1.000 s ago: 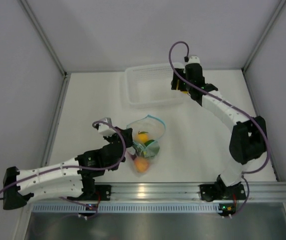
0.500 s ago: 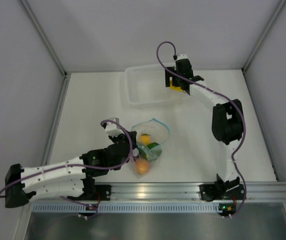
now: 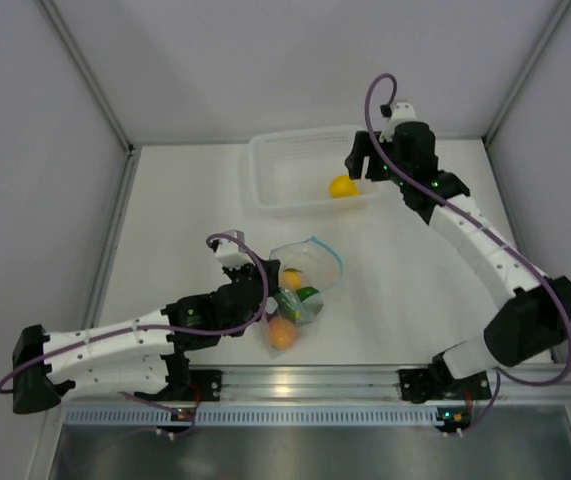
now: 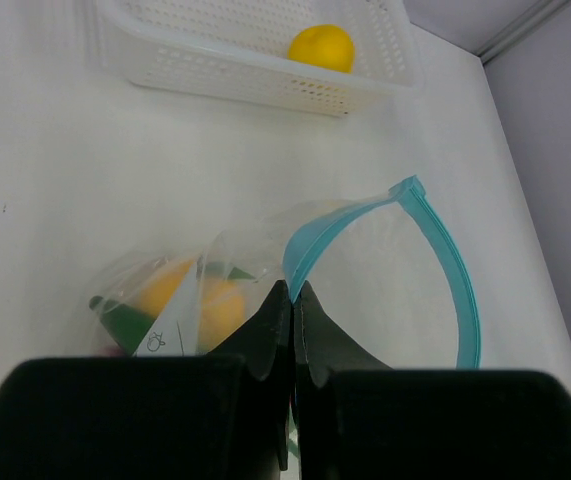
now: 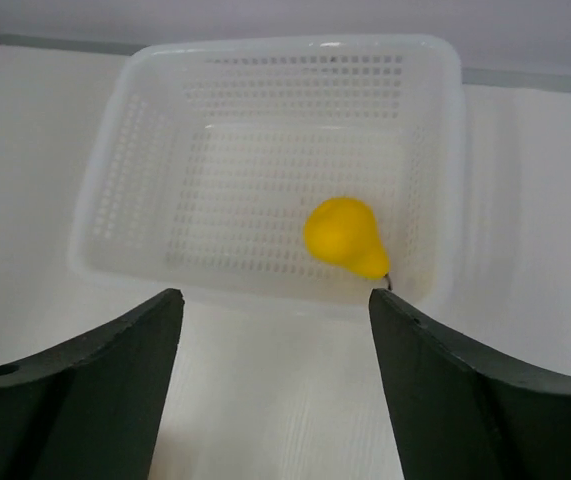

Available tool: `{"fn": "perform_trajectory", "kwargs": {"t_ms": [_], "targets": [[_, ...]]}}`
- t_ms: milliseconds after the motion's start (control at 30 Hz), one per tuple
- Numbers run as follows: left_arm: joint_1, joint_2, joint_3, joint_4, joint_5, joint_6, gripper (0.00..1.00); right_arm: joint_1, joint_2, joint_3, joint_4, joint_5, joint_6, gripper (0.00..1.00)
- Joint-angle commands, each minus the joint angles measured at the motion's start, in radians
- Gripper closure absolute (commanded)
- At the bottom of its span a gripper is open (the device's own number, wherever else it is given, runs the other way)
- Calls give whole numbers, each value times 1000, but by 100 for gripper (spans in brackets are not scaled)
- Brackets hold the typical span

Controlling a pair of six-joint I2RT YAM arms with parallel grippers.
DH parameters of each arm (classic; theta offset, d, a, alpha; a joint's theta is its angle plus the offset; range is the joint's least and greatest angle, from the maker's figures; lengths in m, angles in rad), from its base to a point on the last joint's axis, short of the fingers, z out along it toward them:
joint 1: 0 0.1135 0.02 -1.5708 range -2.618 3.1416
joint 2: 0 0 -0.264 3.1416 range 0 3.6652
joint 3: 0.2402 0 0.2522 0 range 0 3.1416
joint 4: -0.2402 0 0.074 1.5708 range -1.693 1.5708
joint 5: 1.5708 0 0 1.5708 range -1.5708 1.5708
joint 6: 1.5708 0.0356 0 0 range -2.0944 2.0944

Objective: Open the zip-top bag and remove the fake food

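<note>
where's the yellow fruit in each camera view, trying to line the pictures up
Top external: the yellow fruit is upper centre, at the right end of the white mesh basket.
Left wrist: the fruit is at the top edge, slightly right of centre, inside the basket.
Right wrist: the fruit is near the middle, on the basket floor.
Shared landmark: the basket itself, visible in all three views.
</note>
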State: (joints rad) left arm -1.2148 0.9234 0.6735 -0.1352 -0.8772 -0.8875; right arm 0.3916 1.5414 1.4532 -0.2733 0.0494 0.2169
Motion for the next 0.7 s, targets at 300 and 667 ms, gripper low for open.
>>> {"fn": "perform_trajectory", "kwargs": {"t_ms": [300, 667], "targets": [[4, 26, 104, 68, 33, 22, 100, 402, -588, -421, -76, -155, 164, 50], [4, 127, 189, 124, 136, -4, 100, 639, -642, -631, 12, 73, 223, 58]]}}
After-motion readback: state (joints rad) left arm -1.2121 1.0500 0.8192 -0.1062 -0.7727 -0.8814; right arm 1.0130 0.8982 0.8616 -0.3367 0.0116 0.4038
